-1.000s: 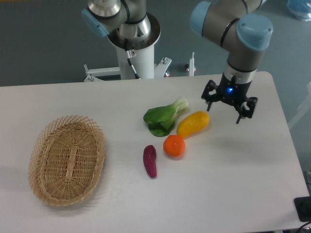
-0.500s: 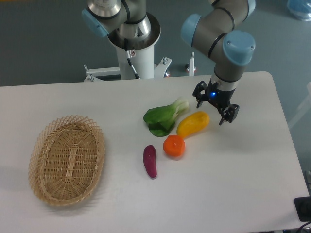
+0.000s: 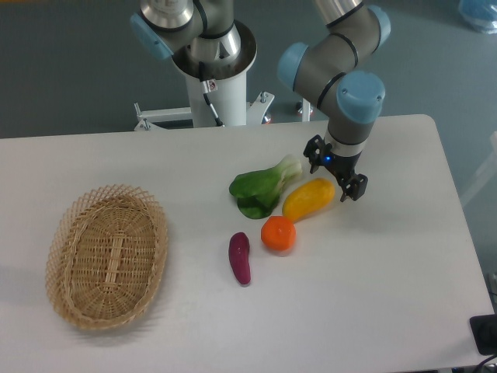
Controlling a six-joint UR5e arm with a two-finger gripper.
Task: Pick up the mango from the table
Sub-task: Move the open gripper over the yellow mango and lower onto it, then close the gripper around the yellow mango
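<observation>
The mango [image 3: 308, 198] has a smooth, glossy yellow skin. The table [image 3: 388, 280] is a smooth, matt white surface. On the left sits a basket [image 3: 107, 256] of rough woven wicker. The round orange fruit [image 3: 278, 233] looks finely dimpled with a soft sheen, and the purple vegetable [image 3: 240, 257] is smooth and shiny. The gripper [image 3: 335, 169] is matt black, with dark fingers [image 3: 347, 189].

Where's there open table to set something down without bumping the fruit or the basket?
The table is bare right of the mango, and between the basket and the purple vegetable. The front edge is bare too. It is crowded mid-table: bok choy, mango and orange cluster, with the open gripper at the mango.
</observation>
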